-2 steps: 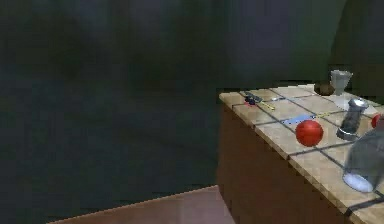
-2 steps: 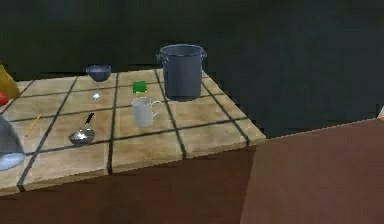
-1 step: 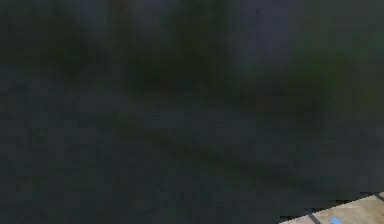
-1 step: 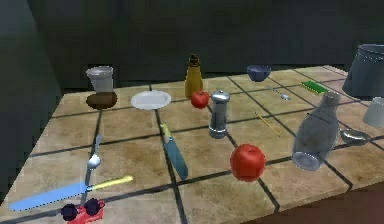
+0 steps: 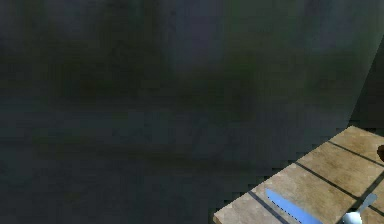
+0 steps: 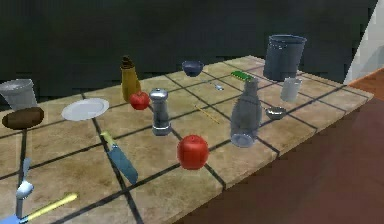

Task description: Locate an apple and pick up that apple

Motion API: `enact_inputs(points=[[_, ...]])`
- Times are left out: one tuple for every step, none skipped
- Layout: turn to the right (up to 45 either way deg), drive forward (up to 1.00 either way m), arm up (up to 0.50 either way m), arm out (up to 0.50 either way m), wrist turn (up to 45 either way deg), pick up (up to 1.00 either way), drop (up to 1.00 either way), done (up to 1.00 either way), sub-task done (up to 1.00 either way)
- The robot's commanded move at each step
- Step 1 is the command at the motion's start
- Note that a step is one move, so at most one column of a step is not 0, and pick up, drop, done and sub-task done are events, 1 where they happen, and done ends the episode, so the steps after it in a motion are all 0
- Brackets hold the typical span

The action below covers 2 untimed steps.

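Observation:
A round red apple [image 6: 192, 152] rests on the tiled wooden counter [image 6: 320, 115] near its front edge, in the middle of the arm side view. A smaller red round thing [image 6: 140, 100] sits farther back on the same counter, beside a metal shaker [image 6: 160, 112]. A corner of the counter [image 5: 330, 175] shows at the forward view's lower right.
A glass bottle [image 6: 245, 115] stands right of the apple and a blue-bladed tool [image 6: 120, 160] lies to its left. Farther back are a grey pot [image 6: 284, 56], a dark bowl [image 6: 192, 68], an amber bottle [image 6: 129, 78], a white plate [image 6: 85, 109] and a glass cup [image 6: 18, 94]. A dark wall [image 5: 150, 90] faces the forward view.

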Motion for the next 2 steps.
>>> enact_inputs(points=[[0.0, 0.0, 0.5, 0.0, 0.0, 0.0, 0.0, 0.0, 0.0], [0.0, 0.0, 0.38, 0.0, 0.0, 0.0, 0.0, 0.0, 0.0]])
